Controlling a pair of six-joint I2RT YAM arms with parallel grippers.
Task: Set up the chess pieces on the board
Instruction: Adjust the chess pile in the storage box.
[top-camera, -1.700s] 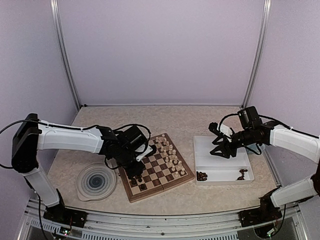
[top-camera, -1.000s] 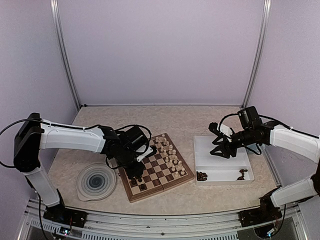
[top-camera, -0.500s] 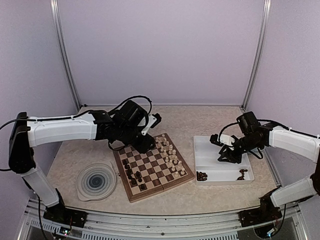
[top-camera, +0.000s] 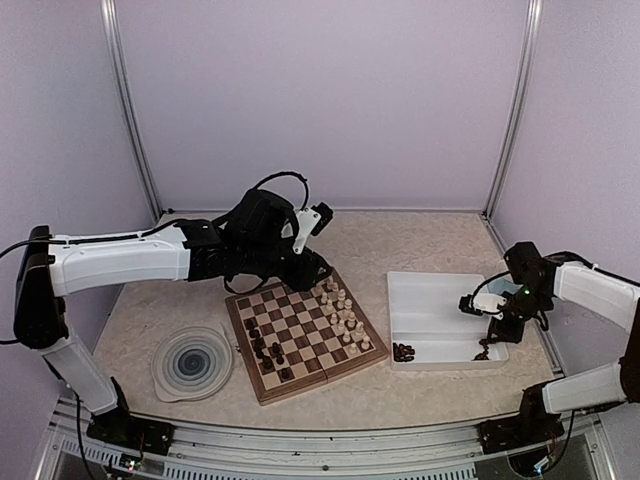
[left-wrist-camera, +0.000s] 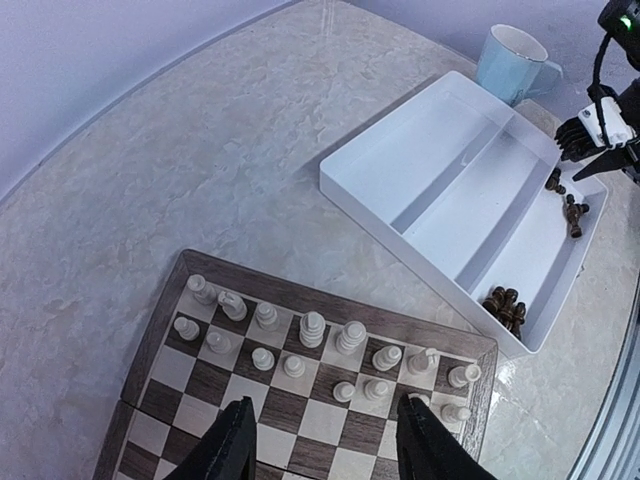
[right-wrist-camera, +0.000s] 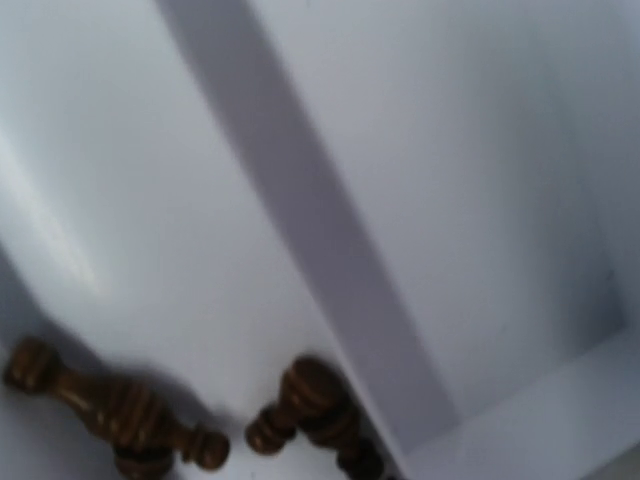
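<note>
A: Board?

B: The board is seen at the table's centre in the top view, laid flat and turned so that one corner points to 6 o'clock. Dark brown and tan squares are framed by a brown wood border.

A: Pieces on it?

B: Cream pieces are stood upright in about two rows along the 2 o'clock edge. Dark pieces are grouped by the 8 o'clock edge, fewer and less evenly placed. All are tiny turned wood, and some types can be told apart.

A: Off the board?

B: More dark pieces are found in the white tray, at 3 o'clock of the board. Both clusters lie in the near compartment, one at its 9 o'clock end and one at its 3 o'clock end. In the right wrist view two are seen lying on their sides next to the divider.

A: Left gripper?

B: The left gripper is held above the board's 12 o'clock corner. Its fingers are spread and nothing is held between them.

A: Right gripper?

B: The right gripper is lowered over the tray's 3 o'clock cluster. Whether it is spread or pinching cannot be told.

A: Anything else?

B: A blue-swirl plate is set at 9 o'clock of the board. A pale mug is seen beyond the tray.
</note>
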